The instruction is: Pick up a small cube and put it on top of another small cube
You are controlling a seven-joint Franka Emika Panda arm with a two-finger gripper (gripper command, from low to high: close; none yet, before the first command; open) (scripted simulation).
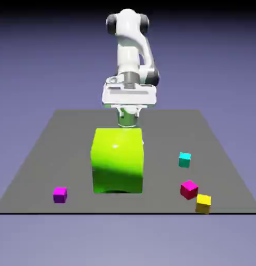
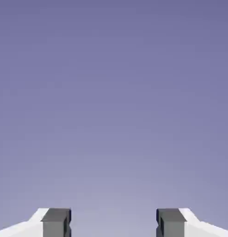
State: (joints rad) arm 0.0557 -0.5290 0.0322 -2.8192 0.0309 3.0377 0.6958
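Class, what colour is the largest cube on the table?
Lime green; the big cube shows best in the exterior view.

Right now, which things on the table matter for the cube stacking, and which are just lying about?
For the job:
- small cyan, magenta, purple and yellow cubes
- end effector, open, empty

Lying about:
- big lime-green cube

And here's the arm (image 1: 131,49), glossy white all over, with rounded shells and dark grey caps on the joint ends at the top. A grey metallic ring sits at the wrist above a wide, flat white hand block (image 1: 129,95). From the hand view, two white tapered fingers (image 2: 23,226) end in squared dark grey tips.
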